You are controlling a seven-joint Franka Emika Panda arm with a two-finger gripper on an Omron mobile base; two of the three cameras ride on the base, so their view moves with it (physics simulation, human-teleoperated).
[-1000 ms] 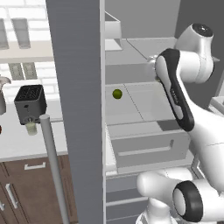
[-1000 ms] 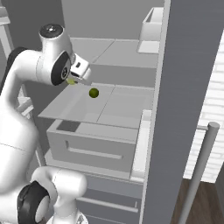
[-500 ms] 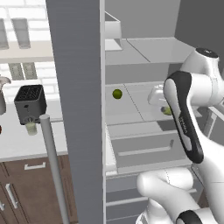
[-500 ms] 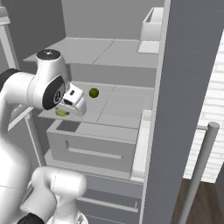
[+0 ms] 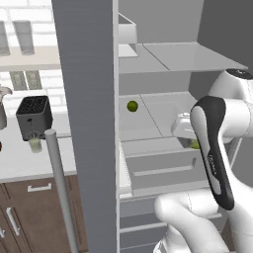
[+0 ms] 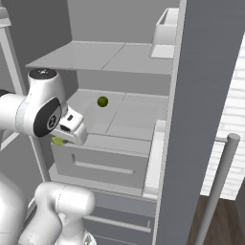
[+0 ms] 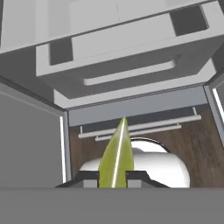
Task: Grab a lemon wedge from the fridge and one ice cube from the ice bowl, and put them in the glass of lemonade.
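We see the lemon wedge up close in the hand view: thin yellow-green sliver w/ a pale lengthwise streak, pointed at the top, wider toward the base. It sits pinched between the two dark fingertips of the gripper, so the gripper is clenched on the wedge. Behind it in that view: a grey fridge drawer front w/ a recessed grip, a silver bar lower down, brown wood floor.

In the left base view the wedge is just a small green bit at the edge of the arm, in front of the fridge interior, above the drawer. The gripper itself is mostly hidden there by the forearm. In the right base view we see the wedge as a green spot under the white hand, gripper pointing down and left; fingertips hard to make out.

A second small green ball lies on the fridge shelf, well apart from the hand; also seen from the right. We can't tell what it is.

Left base view alone gives the counter: black toaster and, just below it, the glass of lemonade, small and pale green, just left of the door handle. The open door blocks the counter's right part.
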